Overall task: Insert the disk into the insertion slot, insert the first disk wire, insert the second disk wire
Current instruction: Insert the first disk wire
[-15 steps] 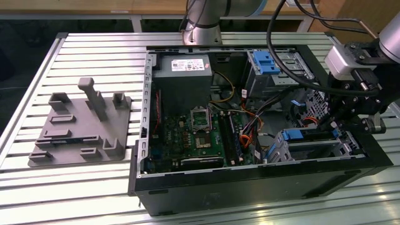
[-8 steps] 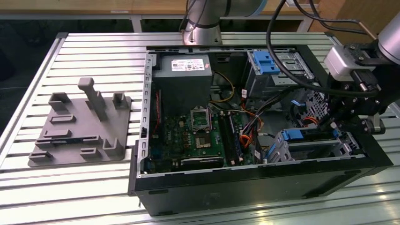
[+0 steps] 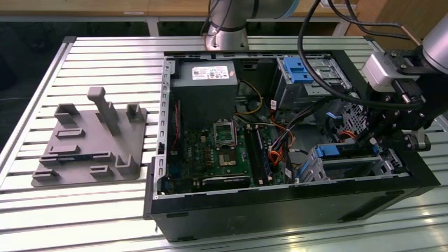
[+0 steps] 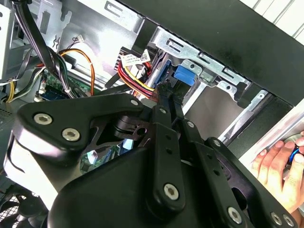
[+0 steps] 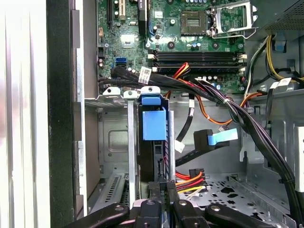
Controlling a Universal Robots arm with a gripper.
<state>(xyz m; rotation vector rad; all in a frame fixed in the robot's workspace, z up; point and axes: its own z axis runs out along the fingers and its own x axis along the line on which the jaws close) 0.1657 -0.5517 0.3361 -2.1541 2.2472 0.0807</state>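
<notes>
The disk (image 3: 344, 152), grey in a bright blue carrier, sits inside the insertion slot (image 3: 353, 169), the low silver bay at the case's near corner on the exterior view's right. Both wrist views show the disk edge-on (image 5: 154, 124) (image 4: 184, 76). My gripper (image 3: 369, 140) hangs just behind the disk. Its fingers (image 5: 154, 209) stand close together on a small black plug, from which a red, yellow and orange wire bundle (image 5: 191, 180) (image 4: 137, 76) runs. The second disk wire (image 5: 221, 137), dark with a blue plug, hangs loose beside the bay.
A motherboard (image 3: 224, 152), a power supply (image 3: 206, 73) and a taller silver cage with a blue latch (image 3: 301, 71) fill the case. Dark cables (image 5: 247, 118) cross above the bay. A grey fixture (image 3: 91, 142) lies at the exterior view's left. A person's hand (image 4: 280, 166) rests outside the case.
</notes>
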